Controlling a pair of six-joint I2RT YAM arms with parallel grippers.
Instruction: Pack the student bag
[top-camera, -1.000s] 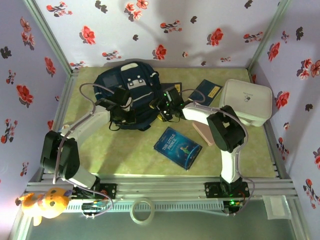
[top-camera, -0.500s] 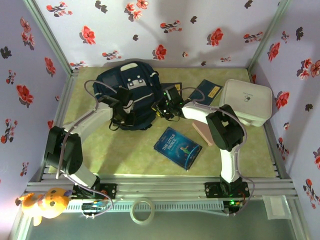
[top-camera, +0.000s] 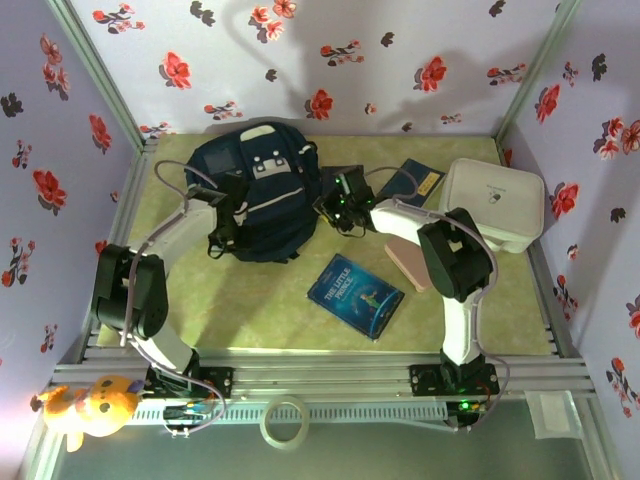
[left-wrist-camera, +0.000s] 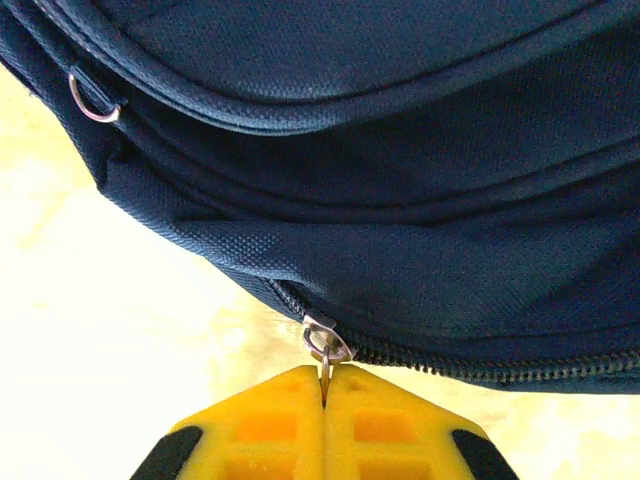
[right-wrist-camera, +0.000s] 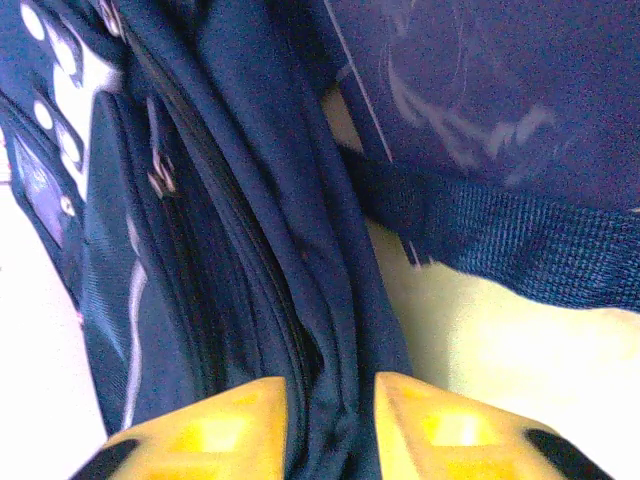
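Two grippers at one large navy-blue fabric backpack (top-camera: 262, 190) with white patches, flat on the green mat (top-camera: 250, 310), upper centre of the top view. Left gripper (left-wrist-camera: 325, 392): yellow fingers pressed together on the small metal zipper pull (left-wrist-camera: 326, 350) at the bag's edge, lower centre of the left wrist view, with open zipper teeth to its right. Right gripper (right-wrist-camera: 330, 425): fingers clamped either side of a fold of backpack fabric, bottom centre of the right wrist view. Dark webbing strap (right-wrist-camera: 520, 250) and dark blue book cover (right-wrist-camera: 480, 90) just beside the fold, upper right.

Around, in the top view:
- blue illustrated paperback (top-camera: 355, 295) at centre, well apart from the bag
- pale pink flat block (top-camera: 405, 265) right of it
- dark blue booklet with yellow label (top-camera: 412, 182), upper right
- closed white rounded-square box (top-camera: 493, 203), upper right, contents hidden

Bag interior hidden.
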